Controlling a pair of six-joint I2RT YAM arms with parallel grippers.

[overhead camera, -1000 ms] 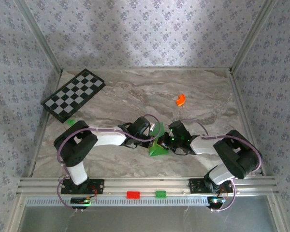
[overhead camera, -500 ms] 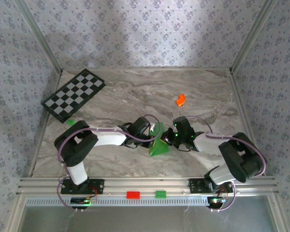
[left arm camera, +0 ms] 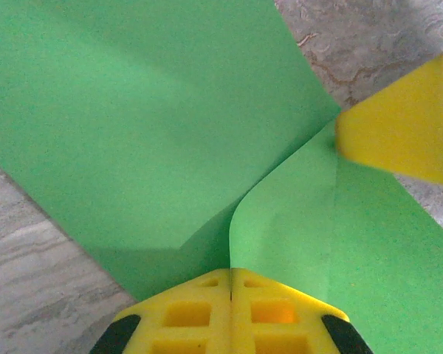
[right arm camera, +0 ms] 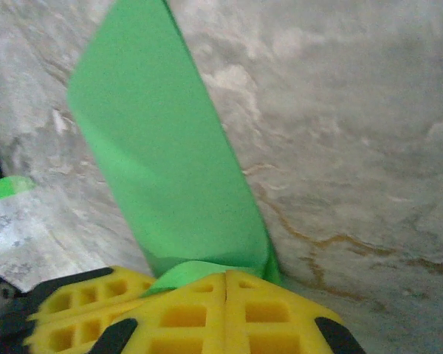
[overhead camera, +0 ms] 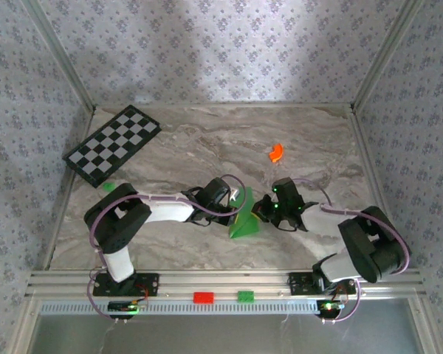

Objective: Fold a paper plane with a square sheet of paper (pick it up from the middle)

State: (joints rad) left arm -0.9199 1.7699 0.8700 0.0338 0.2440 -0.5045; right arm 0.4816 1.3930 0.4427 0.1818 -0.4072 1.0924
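Pinching the square sheet of paper (overhead camera: 243, 219) with my left fingers only, I hold it partly folded over the middle of the marble desk (overhead camera: 207, 140), nearer the front edge than the back. My left fingers (left arm camera: 207, 291) are pressed together with the green sheet (left arm camera: 155, 125) coming out of the seam between them; it rises in two panels that meet at a curved crease. One yellow pad of my right fingers (left arm camera: 406, 125) presses on the fold at the sheet's edge in that same view. From the right wrist, my right fingers (right arm camera: 199, 295) are shut and press against the fold of the paper (right arm camera: 170, 169), a long green strip leaning away over the desk. Well apart at the back left lies the checkered board (overhead camera: 113, 145), with a tiny green block (overhead camera: 108, 186) just below it. A small orange curved piece (overhead camera: 275, 152) sits toward the back right.
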